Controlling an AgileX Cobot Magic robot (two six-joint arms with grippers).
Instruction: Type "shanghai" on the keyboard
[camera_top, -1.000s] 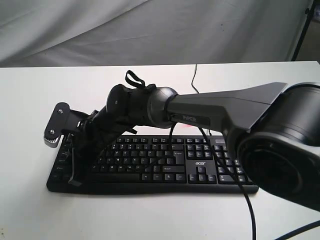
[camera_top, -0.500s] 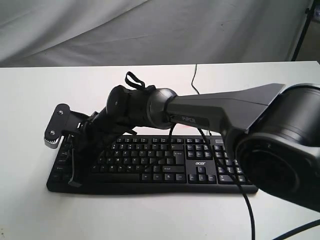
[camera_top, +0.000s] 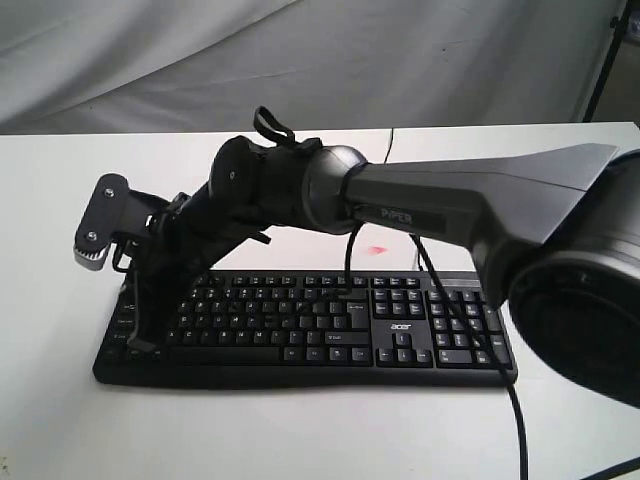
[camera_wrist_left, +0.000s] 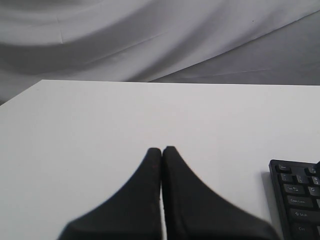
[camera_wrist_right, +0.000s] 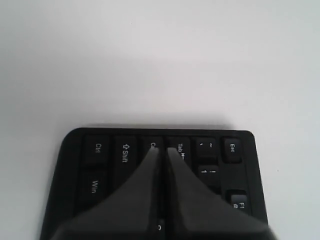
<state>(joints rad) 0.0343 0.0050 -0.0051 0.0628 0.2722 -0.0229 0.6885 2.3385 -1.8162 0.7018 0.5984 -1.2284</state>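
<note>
The black keyboard (camera_top: 330, 320) lies lengthwise on the white table (camera_top: 60, 200), its "acer" logo beside the number pad. My right arm reaches across it to its left end. The right gripper (camera_top: 140, 343) points down there, shut and holding nothing. In the right wrist view the right gripper (camera_wrist_right: 162, 150) hovers with its tips over the Caps Lock and Tab keys of the keyboard (camera_wrist_right: 100, 150); I cannot tell if they touch. The left gripper (camera_wrist_left: 161, 149) is shut and empty over bare table, with the keyboard's corner (camera_wrist_left: 297, 200) off to one side.
A thin black cable (camera_top: 390, 160) runs from the keyboard toward the back of the table. Grey cloth (camera_top: 300, 60) hangs behind the table. A dark stand leg (camera_top: 605, 60) rises at the far right. A small pink mark (camera_top: 378, 247) lies behind the keyboard.
The right arm has risen and shifted slightly left, lifting the shut fingers a little off the keyboard's left end.
</note>
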